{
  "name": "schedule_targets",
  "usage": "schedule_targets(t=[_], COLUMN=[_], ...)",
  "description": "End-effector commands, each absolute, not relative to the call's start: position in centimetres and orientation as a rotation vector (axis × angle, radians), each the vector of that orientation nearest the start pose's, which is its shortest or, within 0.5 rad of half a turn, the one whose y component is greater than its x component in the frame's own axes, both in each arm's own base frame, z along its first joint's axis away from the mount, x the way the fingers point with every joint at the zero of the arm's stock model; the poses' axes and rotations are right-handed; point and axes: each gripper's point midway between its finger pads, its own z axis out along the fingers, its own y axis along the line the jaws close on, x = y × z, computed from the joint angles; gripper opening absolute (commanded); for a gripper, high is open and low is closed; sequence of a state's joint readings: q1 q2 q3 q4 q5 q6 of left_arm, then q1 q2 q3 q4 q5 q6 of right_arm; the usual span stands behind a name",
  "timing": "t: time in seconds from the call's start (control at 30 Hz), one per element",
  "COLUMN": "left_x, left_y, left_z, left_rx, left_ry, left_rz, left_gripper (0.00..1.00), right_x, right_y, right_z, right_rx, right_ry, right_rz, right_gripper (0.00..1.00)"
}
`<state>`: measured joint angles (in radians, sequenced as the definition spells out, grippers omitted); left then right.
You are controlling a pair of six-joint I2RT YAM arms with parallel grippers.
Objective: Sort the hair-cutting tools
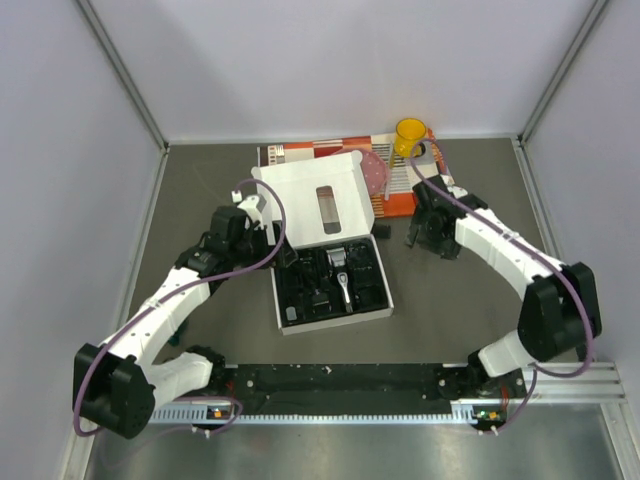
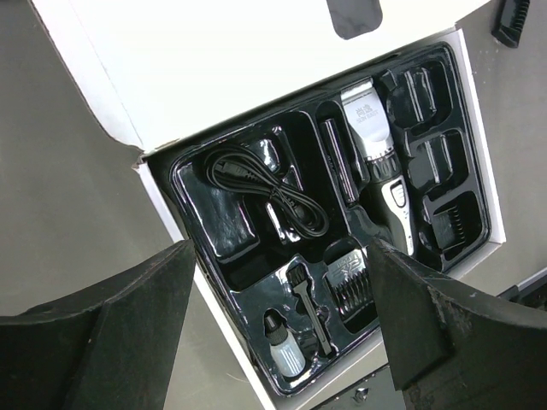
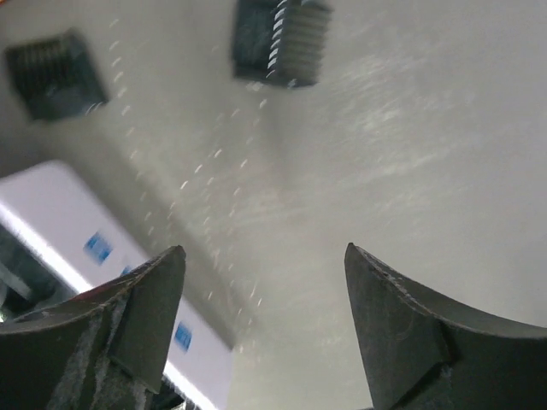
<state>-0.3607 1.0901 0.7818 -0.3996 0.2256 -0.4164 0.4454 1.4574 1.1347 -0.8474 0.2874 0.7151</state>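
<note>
The black-and-silver clipper (image 2: 380, 162) lies in the black moulded tray (image 2: 192, 184) of the open white box (image 1: 330, 205). The tray also holds the coiled black cord (image 2: 273, 192), a small brush (image 2: 312, 307), a little bottle (image 2: 284, 350) and several guard combs (image 2: 352, 286). My left gripper (image 2: 282, 256) hovers open and empty over the tray's back left corner; it also shows in the top view (image 1: 272, 252). My right gripper (image 3: 265, 256) is open and empty above bare table right of the box. Two loose guard combs (image 3: 280, 38) (image 3: 55, 75) lie ahead of it.
A yellow cup (image 1: 410, 135) stands at the back, right of the box lid. A patterned sheet (image 1: 300, 153) lies under the lid. The box's white side (image 3: 77, 231) is close on my right gripper's left. Another black comb (image 2: 513, 19) lies beyond the tray.
</note>
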Motion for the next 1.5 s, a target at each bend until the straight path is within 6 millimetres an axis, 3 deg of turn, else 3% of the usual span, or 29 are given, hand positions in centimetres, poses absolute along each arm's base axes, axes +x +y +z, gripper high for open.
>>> schedule_targets(t=[0.0, 0.2, 0.47, 0.67, 1.07, 1.3, 1.47], left_x=[27.8, 27.7, 27.5, 27.6, 27.6, 27.6, 27.6], left_y=[-17.1, -17.2, -17.1, -17.0, -17.0, -17.0, -17.0], left_z=[17.1, 17.4, 17.8, 17.6, 17.5, 17.5, 17.5], left_rx=[0.111, 0.131, 0.135, 0.132, 0.131, 0.128, 0.128], left_ry=[2.228, 2.217, 2.189, 2.192, 2.199, 2.2, 2.2], left_rz=[-0.722, -0.731, -0.729, -0.724, -0.725, -0.72, -0.722], left_gripper=[0.87, 0.9, 0.95, 0.99, 0.99, 0.99, 0.99], right_x=[32.4, 36.2, 39.1, 39.4, 39.0, 38.4, 38.0], right_y=[8.8, 8.2, 7.1, 5.8, 5.8, 5.6, 5.5], right_z=[9.6, 6.8, 6.5, 5.4, 1.6, 1.7, 1.3], right_rx=[0.564, 0.62, 0.677, 0.734, 0.706, 0.707, 0.711], right_ry=[2.58, 2.623, 2.57, 2.565, 2.644, 2.651, 2.66], right_rz=[-0.104, -0.186, -0.262, -0.3, -0.214, -0.192, -0.201], right_gripper=[0.8, 0.86, 0.87, 0.94, 0.9, 0.87, 0.65])
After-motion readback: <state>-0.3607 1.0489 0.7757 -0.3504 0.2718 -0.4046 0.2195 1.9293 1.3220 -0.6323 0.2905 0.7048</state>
